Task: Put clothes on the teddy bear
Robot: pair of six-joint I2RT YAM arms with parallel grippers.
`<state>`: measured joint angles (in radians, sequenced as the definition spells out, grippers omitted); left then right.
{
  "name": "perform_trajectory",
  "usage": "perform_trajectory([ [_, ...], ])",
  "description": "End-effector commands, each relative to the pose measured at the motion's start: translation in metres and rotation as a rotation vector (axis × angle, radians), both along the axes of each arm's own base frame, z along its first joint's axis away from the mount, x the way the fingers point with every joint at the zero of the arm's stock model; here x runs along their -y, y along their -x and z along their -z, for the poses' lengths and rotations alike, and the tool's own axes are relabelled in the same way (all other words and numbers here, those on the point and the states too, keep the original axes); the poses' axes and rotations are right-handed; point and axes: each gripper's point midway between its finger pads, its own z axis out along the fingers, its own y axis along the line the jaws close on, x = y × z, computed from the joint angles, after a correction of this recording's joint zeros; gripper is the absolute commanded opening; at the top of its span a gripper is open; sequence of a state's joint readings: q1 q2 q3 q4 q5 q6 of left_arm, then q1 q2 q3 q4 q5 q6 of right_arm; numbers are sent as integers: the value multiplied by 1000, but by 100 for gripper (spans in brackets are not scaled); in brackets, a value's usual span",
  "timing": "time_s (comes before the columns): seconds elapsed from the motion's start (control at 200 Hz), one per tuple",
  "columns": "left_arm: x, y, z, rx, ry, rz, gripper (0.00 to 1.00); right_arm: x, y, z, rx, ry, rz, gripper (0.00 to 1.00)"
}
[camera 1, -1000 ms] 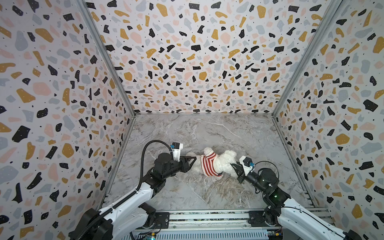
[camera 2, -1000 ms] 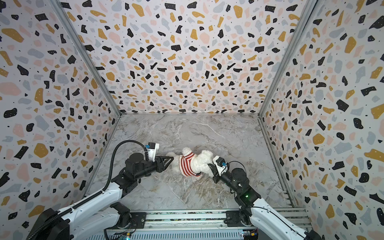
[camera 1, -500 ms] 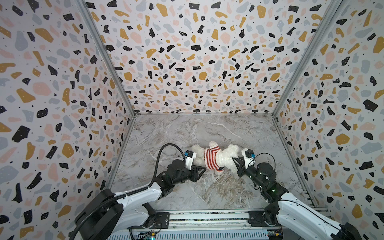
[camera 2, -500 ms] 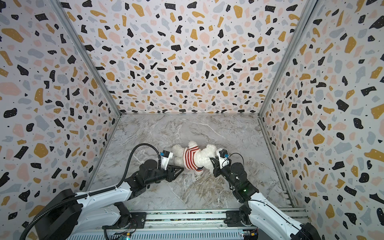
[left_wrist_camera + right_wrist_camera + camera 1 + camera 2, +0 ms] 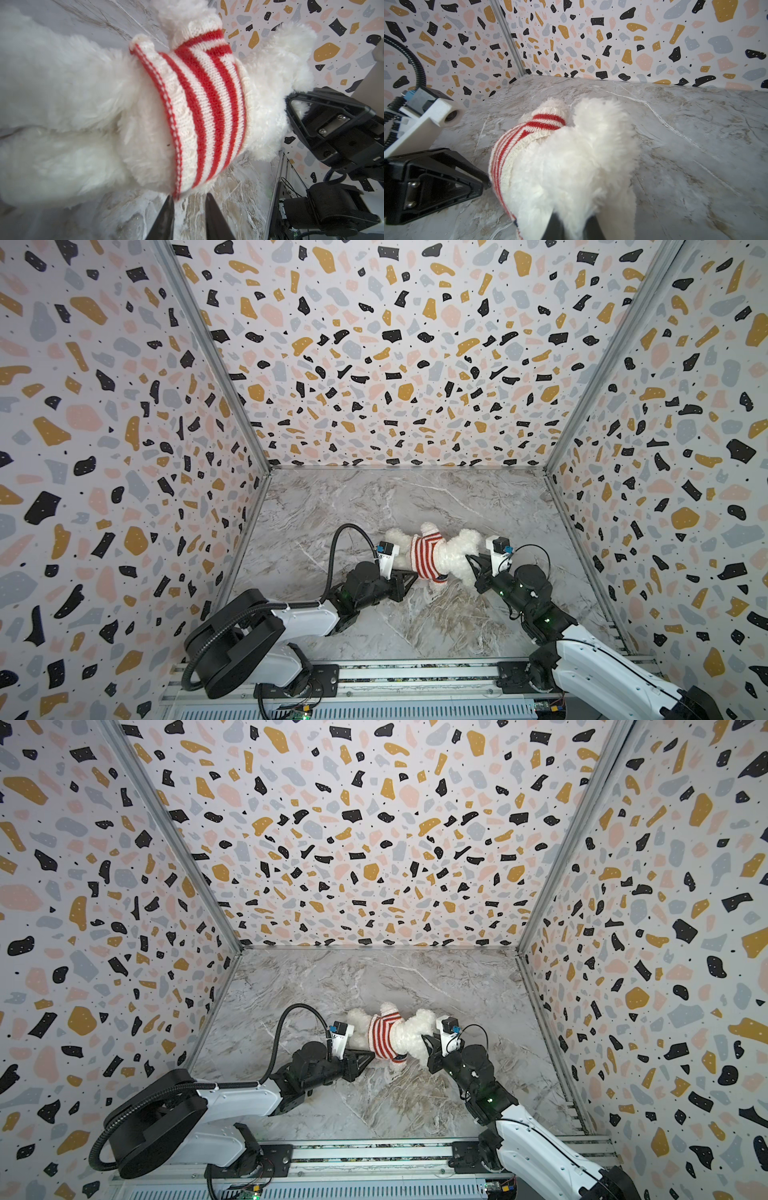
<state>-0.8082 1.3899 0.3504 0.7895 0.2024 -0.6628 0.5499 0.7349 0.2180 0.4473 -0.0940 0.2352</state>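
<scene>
red-striped sweater [image 5: 426, 556] is covering teddy bear [image 5: 459, 549] torso; right gripper [image 5: 574, 226] clenching its head fur, left gripper [image 5: 188, 204] jaws sitting parted at hem [image 5: 176, 145], straightening likely remaining.

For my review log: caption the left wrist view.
Left gripper at the hem of the striped sweater on the teddy bear.

teddy bear [image 5: 462, 548]: lying mid-surface [image 5: 374, 497], head toward 3 o'clock, legs toward 9
sweater [image 5: 426, 554]: around its torso
left gripper [image 5: 414, 578]: at sweater's 7 o'clock edge
right gripper [image 5: 469, 559]: touching head's 4 o'clock side
</scene>
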Motion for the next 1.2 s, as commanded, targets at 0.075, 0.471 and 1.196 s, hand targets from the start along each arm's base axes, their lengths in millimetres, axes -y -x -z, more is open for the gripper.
perform_trajectory([
  [0.075, 12, -12, -21, 78, 60, -5, 27, -2, -3, -27, 53, -48, -4, 0],
  [0.471, 15, -15, -17, 86, 51, -6, 18, -3, -3, -26, 53, -49, -9, 0],
  [1.196, -32, -38, 10, 47, -73, -151, 0, 5, 1, -30, 71, -50, 2, 0],
])
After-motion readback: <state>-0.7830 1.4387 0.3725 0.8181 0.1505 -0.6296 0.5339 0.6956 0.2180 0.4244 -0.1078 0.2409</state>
